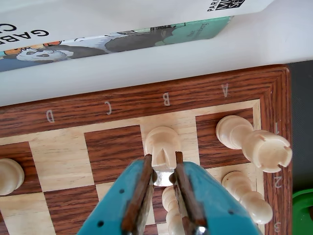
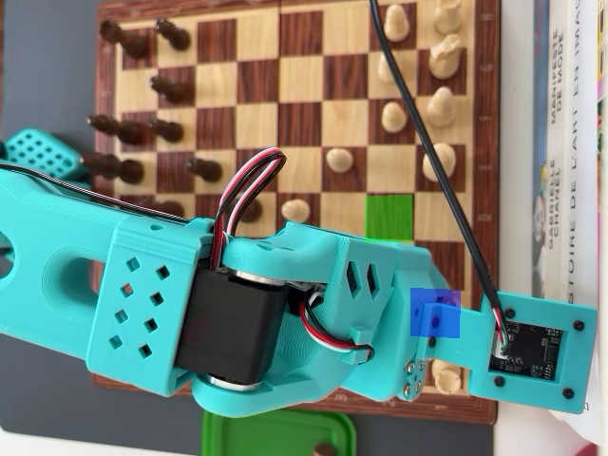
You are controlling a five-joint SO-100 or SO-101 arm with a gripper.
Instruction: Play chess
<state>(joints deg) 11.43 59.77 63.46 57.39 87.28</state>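
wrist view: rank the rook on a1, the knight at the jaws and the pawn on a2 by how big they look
1. rook, nearest the lens, so inflated
2. knight, partly hidden by the jaws
3. pawn, in full view; close to the knight, so unsure

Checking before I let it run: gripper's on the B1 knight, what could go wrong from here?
1. The gripper pinches only the top of the white knight; it may slip or tip.
2. The rook on A1 and two pawns, and, stand close; a sideways swing could topple them.
3. In the overhead view the arm hides that corner.

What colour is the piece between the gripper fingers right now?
Light, cream-coloured wood: the white knight on B1, clearest in the wrist view.
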